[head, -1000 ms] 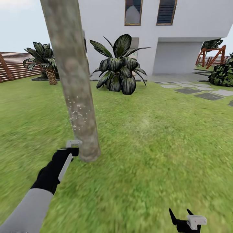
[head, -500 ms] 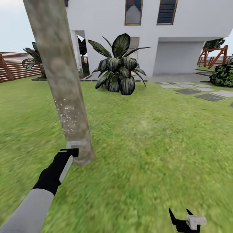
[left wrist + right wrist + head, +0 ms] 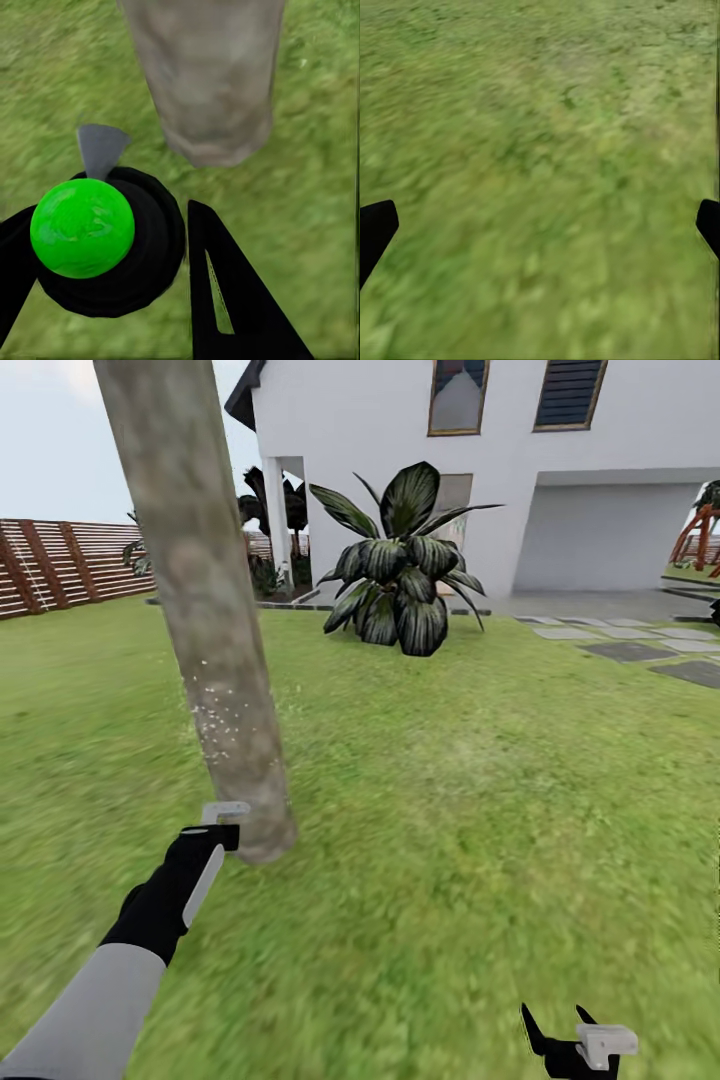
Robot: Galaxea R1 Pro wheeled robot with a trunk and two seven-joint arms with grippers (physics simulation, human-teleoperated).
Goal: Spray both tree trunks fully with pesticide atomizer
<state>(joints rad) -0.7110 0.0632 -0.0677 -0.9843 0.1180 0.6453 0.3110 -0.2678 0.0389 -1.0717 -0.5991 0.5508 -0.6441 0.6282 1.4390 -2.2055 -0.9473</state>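
A tree trunk point(image 3: 215, 640), thick and grey-brown, leans up from the lawn at the left of the head view, with white specks on its lower bark. My left gripper point(image 3: 222, 830) is just beside the trunk's base. In the left wrist view it point(image 3: 112, 217) is shut on the pesticide atomizer point(image 3: 82, 227), a black body with a bright green ball and a grey nozzle point(image 3: 101, 148) pointing toward the trunk point(image 3: 210, 75). My right gripper point(image 3: 560, 1025) hangs low at the right, open, with only grass between its fingers point(image 3: 379, 221).
A broad-leaved striped plant point(image 3: 400, 585) stands behind on the lawn before the white house point(image 3: 610, 480). A brown slat fence point(image 3: 60, 560) bounds the left. Grey paving stones point(image 3: 640, 648) lie at the right. Open grass spreads right of the trunk.
The whole view has swung, so the house and plant sit further right and more fence shows. Both arms keep their pose; the left gripper stays at the trunk's base.
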